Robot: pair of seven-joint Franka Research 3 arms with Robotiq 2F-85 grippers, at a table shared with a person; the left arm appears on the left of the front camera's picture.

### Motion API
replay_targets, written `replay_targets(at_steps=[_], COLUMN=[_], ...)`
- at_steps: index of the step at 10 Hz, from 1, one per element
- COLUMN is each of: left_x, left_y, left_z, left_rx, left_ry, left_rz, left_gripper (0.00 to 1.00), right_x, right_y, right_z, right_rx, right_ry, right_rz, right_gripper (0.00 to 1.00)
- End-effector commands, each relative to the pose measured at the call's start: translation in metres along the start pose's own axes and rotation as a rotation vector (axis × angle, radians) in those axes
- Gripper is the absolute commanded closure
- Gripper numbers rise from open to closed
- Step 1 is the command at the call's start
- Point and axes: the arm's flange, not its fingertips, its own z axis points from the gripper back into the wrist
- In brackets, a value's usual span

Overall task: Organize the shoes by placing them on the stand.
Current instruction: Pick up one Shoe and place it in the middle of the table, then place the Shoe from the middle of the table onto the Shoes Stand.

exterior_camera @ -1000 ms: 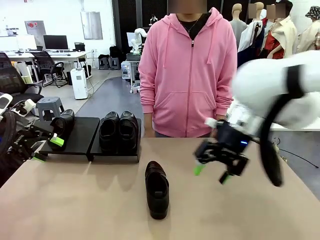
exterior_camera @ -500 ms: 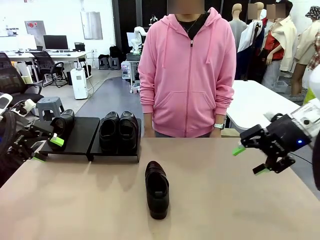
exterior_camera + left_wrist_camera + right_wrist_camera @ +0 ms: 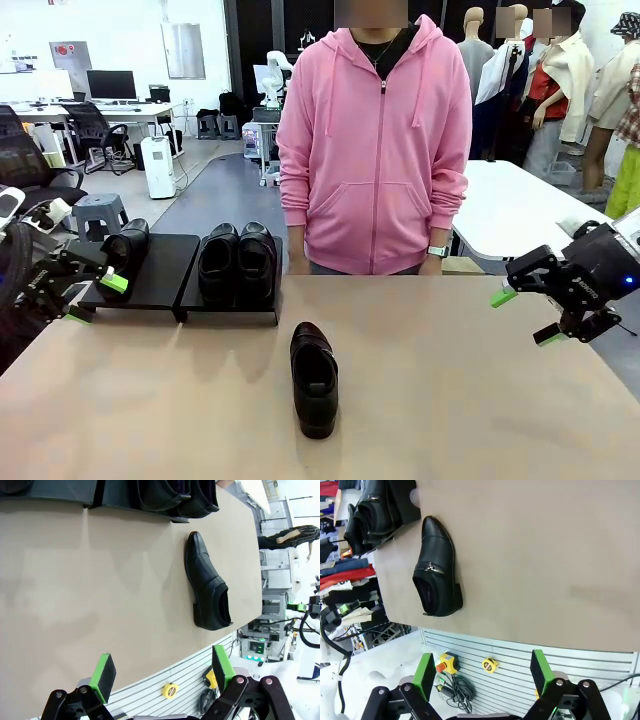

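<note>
So from my seat, both pincers are just hanging with nothing in them. The left pincer (image 3: 85, 295) sits off the bench's left edge with its green pads spread wide apart, right beside the left end of the stand (image 3: 165, 270), close to the single shoe (image 3: 127, 245) parked on the stand's left panel. The right pincer (image 3: 527, 313) is out past the bench's right edge, also gaping open and holding nothing. The stand itself sits at the far left of the bench (image 3: 450, 400), up against the far edge. Its right panel has a pair of shoes (image 3: 238, 262) side by side, toes pointing away from my side. One more loose shoe (image 3: 314, 377) lies flat on the bench around the middle, closer to the near edge, lined up roughly front to back, well apart from both pincers. In the left wrist view I can see that same loose shoe (image 3: 207, 582) beyond the open fingers (image 3: 222, 665), and the right wrist view shows it (image 3: 436, 567) too, with a small metal strip on its side. A person in a pink hoodie (image 3: 375, 140) stands at the far edge, arms down.
</note>
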Motion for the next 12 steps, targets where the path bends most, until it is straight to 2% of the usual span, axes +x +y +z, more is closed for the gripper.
replay_targets(at_steps=[1,12], left_x=[-0.0007,-0.0007], left_y=[0.0022,0.0022], left_z=[0.0026,0.0026], left_rx=[0.002,0.002], left_ry=[0.005,0.005], left_rz=[-0.017,-0.017], left_gripper=[0.0,0.0], right_x=[-0.0011,-0.0011], right_y=[0.0052,0.0052], right_z=[-0.0034,-0.0034], right_rx=[0.03,0.03], right_ry=[0.009,0.009], right_rz=[-0.004,-0.004], right_gripper=[0.0,0.0])
